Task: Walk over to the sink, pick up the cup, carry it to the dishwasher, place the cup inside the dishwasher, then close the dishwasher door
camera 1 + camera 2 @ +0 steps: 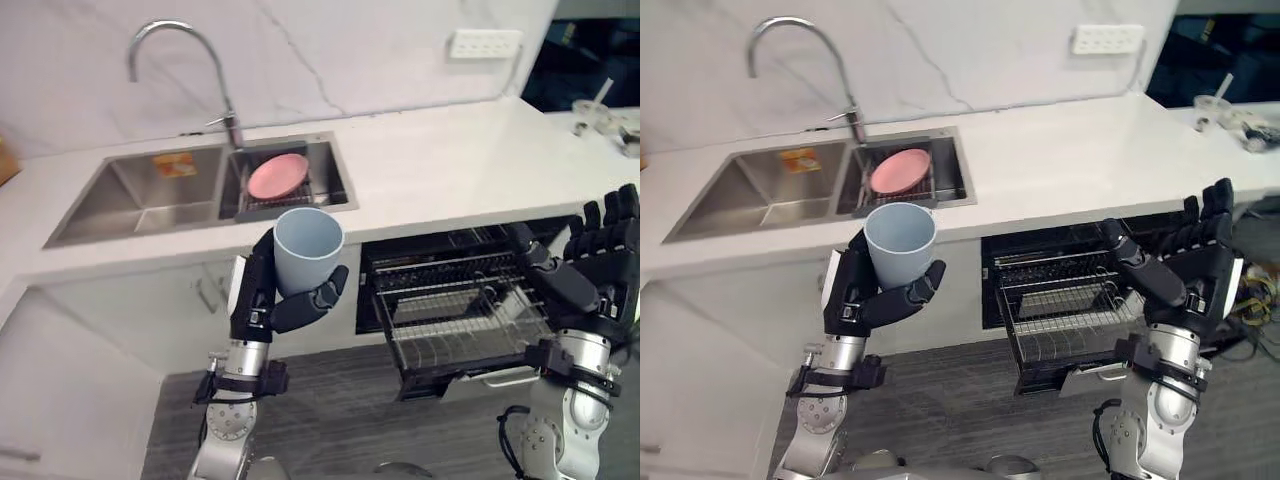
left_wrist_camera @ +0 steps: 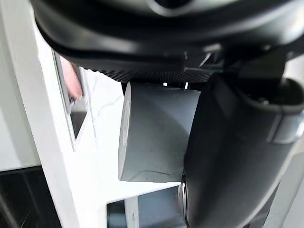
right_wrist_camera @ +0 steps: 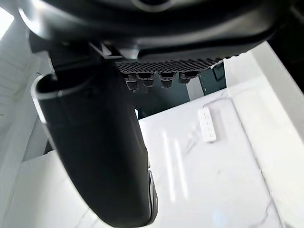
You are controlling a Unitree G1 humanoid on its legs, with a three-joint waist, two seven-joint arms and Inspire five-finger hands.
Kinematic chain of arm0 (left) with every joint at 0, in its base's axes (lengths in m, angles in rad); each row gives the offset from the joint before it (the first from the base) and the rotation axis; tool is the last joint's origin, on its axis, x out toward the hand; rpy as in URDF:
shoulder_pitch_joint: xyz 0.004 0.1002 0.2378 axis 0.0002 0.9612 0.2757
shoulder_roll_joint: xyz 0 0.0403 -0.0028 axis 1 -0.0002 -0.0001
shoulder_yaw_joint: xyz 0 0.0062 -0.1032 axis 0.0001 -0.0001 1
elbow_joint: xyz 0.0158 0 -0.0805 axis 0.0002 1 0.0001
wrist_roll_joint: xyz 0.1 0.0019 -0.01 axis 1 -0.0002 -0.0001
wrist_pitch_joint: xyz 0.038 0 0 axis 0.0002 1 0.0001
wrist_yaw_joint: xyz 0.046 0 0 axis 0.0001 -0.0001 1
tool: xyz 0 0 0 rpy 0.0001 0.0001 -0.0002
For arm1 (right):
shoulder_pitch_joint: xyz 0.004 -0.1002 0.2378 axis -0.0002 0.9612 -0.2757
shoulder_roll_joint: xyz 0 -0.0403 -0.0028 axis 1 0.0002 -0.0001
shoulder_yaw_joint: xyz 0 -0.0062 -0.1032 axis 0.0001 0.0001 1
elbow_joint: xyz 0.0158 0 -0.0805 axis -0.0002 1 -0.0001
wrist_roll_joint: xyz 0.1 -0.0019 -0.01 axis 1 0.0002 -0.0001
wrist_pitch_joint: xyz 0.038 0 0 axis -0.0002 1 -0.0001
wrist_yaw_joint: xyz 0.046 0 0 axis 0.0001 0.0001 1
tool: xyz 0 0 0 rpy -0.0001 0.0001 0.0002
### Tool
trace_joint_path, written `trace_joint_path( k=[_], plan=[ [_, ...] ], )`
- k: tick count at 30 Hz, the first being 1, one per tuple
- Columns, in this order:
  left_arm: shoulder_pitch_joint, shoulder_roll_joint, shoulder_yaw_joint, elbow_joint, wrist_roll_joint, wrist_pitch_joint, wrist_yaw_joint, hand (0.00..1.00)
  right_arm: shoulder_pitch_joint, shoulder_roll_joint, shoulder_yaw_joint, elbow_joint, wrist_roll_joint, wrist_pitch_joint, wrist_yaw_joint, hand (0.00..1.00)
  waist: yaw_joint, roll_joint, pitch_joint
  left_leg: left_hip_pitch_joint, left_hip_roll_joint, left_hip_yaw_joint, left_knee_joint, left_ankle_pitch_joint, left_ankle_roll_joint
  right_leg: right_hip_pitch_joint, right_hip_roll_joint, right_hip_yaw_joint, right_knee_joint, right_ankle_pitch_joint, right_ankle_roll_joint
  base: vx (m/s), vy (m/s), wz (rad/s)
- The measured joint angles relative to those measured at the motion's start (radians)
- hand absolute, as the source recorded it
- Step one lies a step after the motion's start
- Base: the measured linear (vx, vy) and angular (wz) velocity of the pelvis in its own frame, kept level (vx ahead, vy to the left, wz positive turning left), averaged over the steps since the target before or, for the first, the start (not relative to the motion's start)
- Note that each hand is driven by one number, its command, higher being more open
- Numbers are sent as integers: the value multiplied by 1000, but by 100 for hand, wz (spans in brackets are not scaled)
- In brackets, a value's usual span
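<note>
Cup (image 1: 308, 245) seems light, rigid and slick to me; left hand (image 1: 262, 292) curls round its lower wall, a sound hold. Right hand (image 1: 605, 260) at 3 o'clock, fingers straight, empty.

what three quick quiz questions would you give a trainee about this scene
1. True or false: the left robot hand holds the cup upright.
2. Where is the pink plate? A in the sink, B on the counter, C on the floor.
3. Is the right robot hand open or shut?
Key: 1 true; 2 A; 3 open.
</note>
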Motion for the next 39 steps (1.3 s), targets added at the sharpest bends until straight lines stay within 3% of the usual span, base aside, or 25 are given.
trace_joint_path(
  k=[1, 2, 3, 6, 10, 15, 16, 17, 18, 19, 20, 21, 22, 25, 29, 32, 37, 39],
  plan=[
    [7, 1, -1, 12, 1, 4, 21, 0, -11, -18, 17, 0, 0, 14, 3, 100, 6, 14, -9, -11, -14, -76, -44, 55, -23, 0, -1, 57, 3, -14, 18, 286, 284, -131],
    [16, 1, -1, 15, 1, 5, 35, 0, -17, -27, 29, 0, 0, 19, 6, 100, 9, 22, -14, -8, -15, -95, -41, 88, -30, -1, 1, 88, 6, -23, 28, 310, 337, -135],
    [29, 1, -1, 16, 0, 6, 53, 0, -23, -39, 47, -5, 0, 24, 11, 100, 13, 28, -20, 11, -23, -100, -34, 141, -14, -3, 1, 135, 15, -37, 45, 325, 348, -119],
    [8, 15, -1, 22, -7, 6, 55, 0, -38, -47, 88, -59, -29, 48, 23, 100, 0, -11, -36, 13, -51, -19, 15, 95, 16, -18, -53, 208, 8, -34, 112, 277, 316, -84],
    [-1, 19, -15, 20, -9, 10, 54, 0, -52, -52, 93, -92, -50, 74, 54, 100, -2, -17, -62, 112, -75, 0, -16, 69, 49, 20, -89, 211, 0, 16, 193, 167, 222, -62],
    [-42, 16, -44, 15, -27, 10, 33, 0, -23, -44, 85, -117, -52, 80, 69, 100, -2, -19, -95, 140, -91, 30, -74, 45, 60, -19, -111, 178, -1, 25, 209, 54, 101, -44],
    [-44, 15, -44, 15, -26, 10, 38, 0, -27, -33, 93, -113, -52, 87, 85, 100, 5, -19, -95, 143, -84, 66, -80, 44, 62, -55, -108, 107, 15, 31, 216, -9, 63, -109],
    [-43, 16, -37, 15, -25, 10, 48, 0, -40, -24, 116, -100, -51, 88, 95, 100, 23, -16, -96, 159, -67, 123, -99, 44, 62, -92, -118, -2, 31, 35, 202, -32, 39, -165],
    [-43, 18, -15, 15, -21, 11, 72, 0, -66, -16, 149, -76, -51, 88, 110, 100, 49, -21, -97, 184, -56, 189, -119, 45, 63, -113, -143, -157, 30, 16, 136, -57, -9, -220],
    [-43, 14, 14, 16, 0, 21, 126, 0, -112, -15, 202, -33, -51, 88, 142, 100, 59, -22, -98, 211, -52, 249, -132, 43, 64, -141, -210, -354, 52, -5, 90, -68, -31, -191],
    [-49, 13, 28, 16, 5, 30, 151, 0, -125, -15, 226, -20, -51, 88, 157, 100, 54, -21, -97, 213, -47, 253, -127, 41, 63, -151, -234, -399, 52, 4, 90, -61, -76, -154],
    [-69, 16, 42, 15, 4, 41, 187, 0, -127, -13, 260, -17, -60, 87, 170, 100, 50, -25, -96, 208, -35, 253, -102, 21, 39, -158, -252, -409, 13, 117, 82, -32, -123, -74],
    [-95, 19, 40, 20, -3, 53, 200, 0, -118, -11, 275, -20, -74, 84, 168, 100, 46, -33, -94, 201, -18, 252, -72, 6, 23, -154, -243, -364, -4, 170, 151, -23, -148, -51],
    [-159, -5, -3, 48, -6, 67, 210, 0, -107, -22, 274, -20, -99, 80, 142, 100, 47, -33, -93, 183, 14, 236, -60, 0, -4, -157, -214, -343, -4, 170, 151, -68, -127, -3],
    [-168, -6, -12, 49, -1, 79, 212, 0, -108, -32, 285, -45, -100, 80, 148, 100, 52, -42, -94, 170, 21, 225, -68, 11, -22, -135, -188, -294, -79, 182, 165, -69, -83, 3],
    [-167, -6, -8, 49, 15, 94, 250, 0, -127, -82, 314, -61, -97, 85, 170, 100, 71, -44, -94, 155, 40, 228, -63, 32, -38, -96, -148, -293, -214, 255, 155, -9, -90, -10],
    [-152, -26, 1, 49, 47, 119, 312, 0, -172, -97, 346, -61, -16, 168, 244, 100, 76, -44, -93, 152, 79, 236, -25, 25, -50, -77, -113, -286, -240, 268, 155, 0, -51, -7],
    [-146, -28, -6, 51, 90, 119, 309, 0, -170, -97, 348, -61, 0, 196, 265, 100, 76, -43, -92, 112, 98, 235, 53, -2, -38, -73, -105, -298, -240, 268, 154, -60, 2, 13]
  ],
)
